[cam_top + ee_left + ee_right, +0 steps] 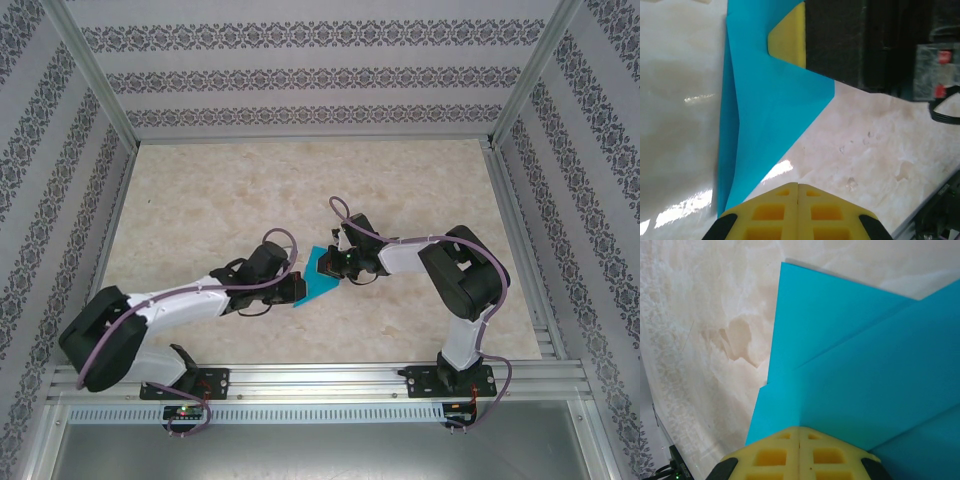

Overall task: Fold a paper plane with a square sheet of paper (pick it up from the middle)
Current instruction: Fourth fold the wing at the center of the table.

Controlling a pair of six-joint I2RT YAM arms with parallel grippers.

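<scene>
The paper [320, 285] lies folded on the tabletop [240, 190] near its middle, between the two arms. From above the arms' heads cover much of it, so its outline is hard to read. The left gripper [798, 192] is clenched at one pointed corner of the paper; whether it pinches the sheet I cannot tell. The right gripper [800, 434] is clenched too, its tips over layered folds that run off the right edge of its wrist view. The tabletop is pale, marbled and glossy. Walls [300, 80] with ornate bands close the left, far and right sides, and a metal rail [330, 378] runs along the near edge.
</scene>
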